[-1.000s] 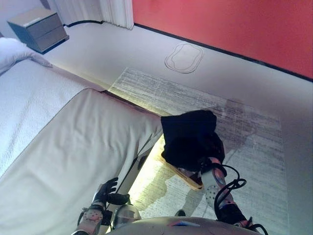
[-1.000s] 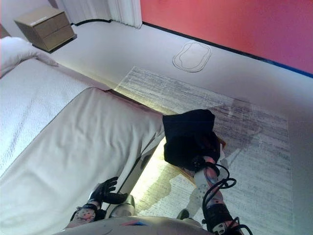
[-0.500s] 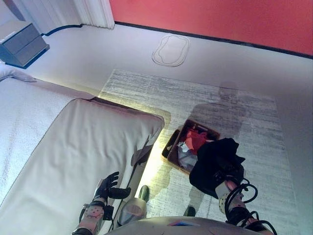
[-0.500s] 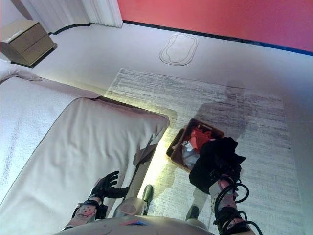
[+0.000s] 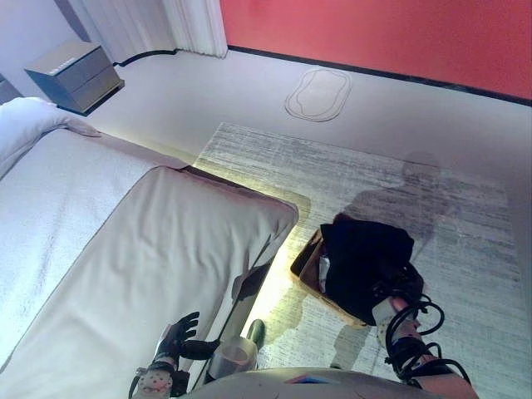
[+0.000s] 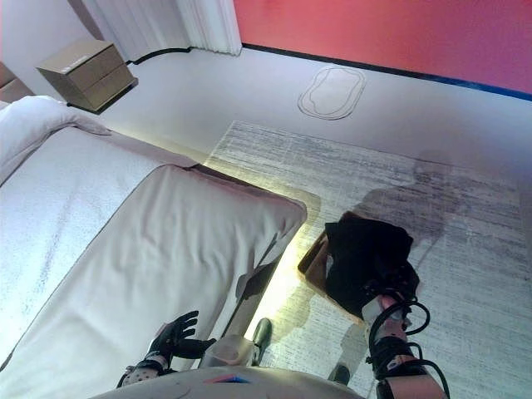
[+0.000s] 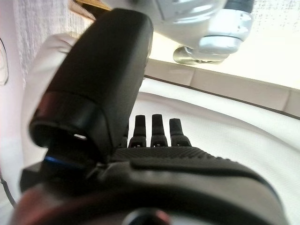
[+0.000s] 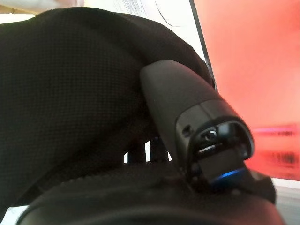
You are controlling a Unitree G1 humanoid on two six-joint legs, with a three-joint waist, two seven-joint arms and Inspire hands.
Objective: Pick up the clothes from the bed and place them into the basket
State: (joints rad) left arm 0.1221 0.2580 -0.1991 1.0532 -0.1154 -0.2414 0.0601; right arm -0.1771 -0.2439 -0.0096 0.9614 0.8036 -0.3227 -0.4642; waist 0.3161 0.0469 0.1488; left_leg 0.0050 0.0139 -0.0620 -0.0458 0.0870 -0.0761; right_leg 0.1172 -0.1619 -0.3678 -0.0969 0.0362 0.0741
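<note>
A black garment (image 5: 364, 259) hangs over the wooden basket (image 5: 305, 264) on the rug beside the bed (image 5: 150, 241) and hides what is inside it. My right hand (image 8: 186, 108) is shut on this garment, thumb pressed into the cloth (image 8: 70, 84); in the eye views it is at the garment's lower right edge (image 6: 387, 287). My left hand (image 5: 178, 332) is open and empty, fingers (image 7: 159, 127) straight, over the bed's near edge.
A grey rug (image 5: 366, 170) lies under the basket. A nightstand (image 5: 73, 73) stands at the far left by the curtain (image 5: 193, 23). A pillow (image 5: 23, 123) lies at the bed's head. An oval mat (image 5: 317, 93) is on the floor near the red wall.
The camera has shifted. Half a second ago my right hand held the black garment beside the basket, with red clothes showing inside; now the garment hangs over the basket and covers it.
</note>
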